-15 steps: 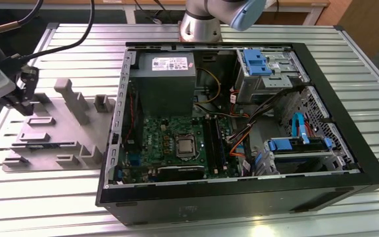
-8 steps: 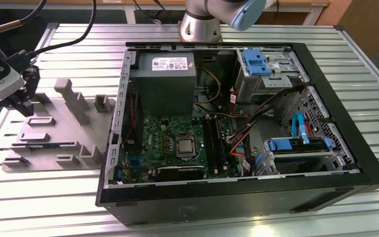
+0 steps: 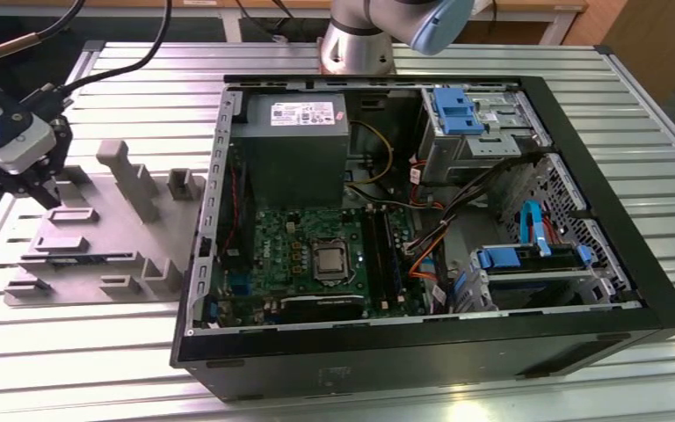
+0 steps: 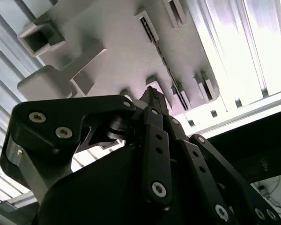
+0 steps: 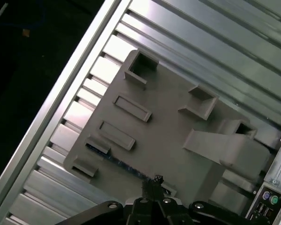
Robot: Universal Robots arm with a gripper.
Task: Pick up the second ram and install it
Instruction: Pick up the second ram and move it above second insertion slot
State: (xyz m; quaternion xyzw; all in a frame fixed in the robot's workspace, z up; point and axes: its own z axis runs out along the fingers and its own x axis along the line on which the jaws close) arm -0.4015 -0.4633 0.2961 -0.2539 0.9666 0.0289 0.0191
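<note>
Ribbed aluminium-slat desk point(image 3: 642, 88) carries an open black steel computer case point(image 3: 431, 352) lying on its side. Beside it, toward the exterior view's left, sits a grey plastic fixture plate point(image 3: 91, 233) with raised blocks.

Black 2-fingered gripper point(image 3: 47, 195) hangs above the plate. In both wrist views the fingers point(image 5: 154, 182) are pressed together, holding nothing.

The second ram point(image 3: 74, 258), a thin dark blue-green board stick, lies in a narrow slot near the plate's front edge, just ahead of the fingertips in the first wrist view point(image 5: 114, 161).

Step, by my reading: approach for pickup, no contact yet. A grasp calls for parted fingers squared across the stick's thin edge.
</note>
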